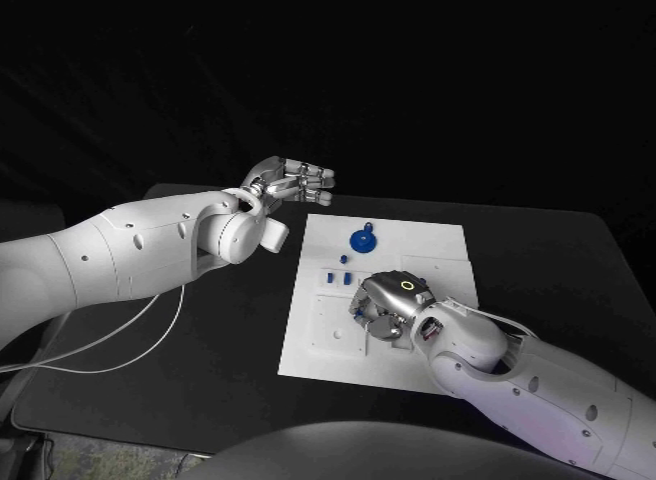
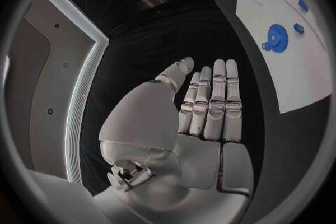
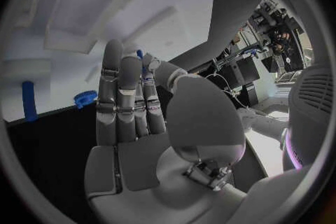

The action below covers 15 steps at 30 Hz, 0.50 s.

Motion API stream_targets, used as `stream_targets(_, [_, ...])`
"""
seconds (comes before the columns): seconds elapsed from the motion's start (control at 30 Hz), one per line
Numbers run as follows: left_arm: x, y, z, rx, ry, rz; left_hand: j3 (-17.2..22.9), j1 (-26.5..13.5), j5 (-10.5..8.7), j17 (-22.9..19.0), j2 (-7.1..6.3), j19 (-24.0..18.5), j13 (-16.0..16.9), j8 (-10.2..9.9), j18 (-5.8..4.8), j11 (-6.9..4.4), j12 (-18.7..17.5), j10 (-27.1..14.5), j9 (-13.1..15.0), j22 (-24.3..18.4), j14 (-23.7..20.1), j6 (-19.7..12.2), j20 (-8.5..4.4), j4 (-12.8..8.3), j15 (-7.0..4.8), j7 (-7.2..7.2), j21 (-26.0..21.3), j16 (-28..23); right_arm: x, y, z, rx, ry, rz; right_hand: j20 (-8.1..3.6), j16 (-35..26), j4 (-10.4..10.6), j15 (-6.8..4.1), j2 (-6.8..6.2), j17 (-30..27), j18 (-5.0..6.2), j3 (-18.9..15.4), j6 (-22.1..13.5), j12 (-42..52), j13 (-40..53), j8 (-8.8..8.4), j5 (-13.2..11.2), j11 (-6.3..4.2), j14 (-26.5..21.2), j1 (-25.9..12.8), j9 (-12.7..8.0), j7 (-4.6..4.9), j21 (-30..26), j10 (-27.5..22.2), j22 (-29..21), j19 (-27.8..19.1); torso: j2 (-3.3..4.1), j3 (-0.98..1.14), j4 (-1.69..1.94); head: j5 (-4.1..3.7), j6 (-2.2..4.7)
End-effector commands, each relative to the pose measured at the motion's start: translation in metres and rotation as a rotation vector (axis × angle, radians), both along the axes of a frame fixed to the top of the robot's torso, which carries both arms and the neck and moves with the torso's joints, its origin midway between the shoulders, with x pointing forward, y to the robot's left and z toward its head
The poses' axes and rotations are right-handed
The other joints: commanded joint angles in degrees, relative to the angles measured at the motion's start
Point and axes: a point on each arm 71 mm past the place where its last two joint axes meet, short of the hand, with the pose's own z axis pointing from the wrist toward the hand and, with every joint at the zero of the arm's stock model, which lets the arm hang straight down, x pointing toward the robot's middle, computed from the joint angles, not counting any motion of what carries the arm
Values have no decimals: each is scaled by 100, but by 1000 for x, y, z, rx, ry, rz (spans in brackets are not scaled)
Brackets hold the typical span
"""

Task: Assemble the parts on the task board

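A small blue part (image 3: 140, 55) sat pinched at my right hand (image 1: 387, 305) fingertips, low over the task board (image 1: 432, 250) mid-table (image 1: 559, 260); seating it seemed the step underway, needing careful alignment next. My left hand (image 1: 289, 181) hovered beyond the board, fingers straight, holding nothing.

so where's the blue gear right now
In the head view the blue gear sits on the task board's far end, beyond the right hand.

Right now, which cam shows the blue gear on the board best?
Head view: the blue gear is seen from above, whole, on the task board. The left wrist view shows it clearly but slanted near the rim. The right wrist view catches a blue sliver, possibly its edge.
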Motion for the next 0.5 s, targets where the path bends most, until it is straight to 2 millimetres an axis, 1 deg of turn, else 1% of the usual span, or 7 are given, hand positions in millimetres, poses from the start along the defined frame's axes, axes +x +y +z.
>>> stream_targets(0.03, [-1,-2,1,-12,2,-16,25,-51,-39,-3,-26,-42,5,-12,-37,-5,22,-49,-1,6,-35,1,12,14,-2,5,17,-15,0,1,0,-9,-22,4,-44,-19,-45,-51,68,9,102,2,28,16,10,9,39,-190,-10,0,-2,6,-27,223,12,64,3,-2,1,3,1])
stream_targets(0.37, [-1,-2,1,-11,4,-18,32,-39,-48,-2,-23,-39,5,-12,-32,-4,23,-53,-1,66,-41,-4,14,33,0,8,-13,-15,0,2,0,-7,-30,2,-47,-17,-48,-54,66,14,99,11,33,16,10,9,39,-191,-10,-3,-2,5,-31,228,24,65,-2,1,-4,7,-3])
stream_targets(0.5, [-1,-2,0,-11,6,-20,32,-39,-48,-2,-23,-39,5,-12,-32,-4,23,-53,-1,66,-41,-4,14,33,0,8,-13,-15,0,1,-2,-22,-20,3,-47,-17,-48,-54,66,14,99,11,33,16,10,9,39,-191,-10,-3,-2,5,-31,228,24,65,-2,0,-1,5,-5])
